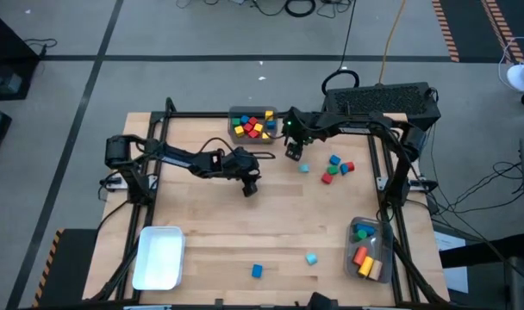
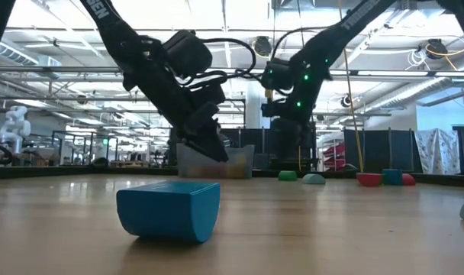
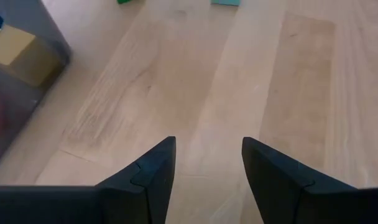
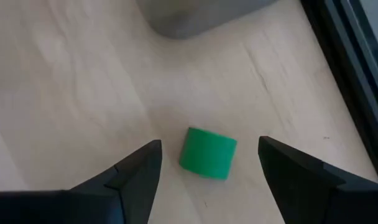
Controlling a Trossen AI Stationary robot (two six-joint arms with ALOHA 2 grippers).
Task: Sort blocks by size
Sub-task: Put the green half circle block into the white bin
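Right gripper (image 4: 207,171) open, fingers either side of the green block (image 4: 206,152) on the table. Advise descending square before closing. Left gripper (image 3: 207,168) waits open, empty.

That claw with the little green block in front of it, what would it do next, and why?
Probably lower and close. In the right wrist view the right gripper is open, its fingers either side of the green block, which lies on the wooden table and is not yet gripped. The left gripper waits open over bare wood.
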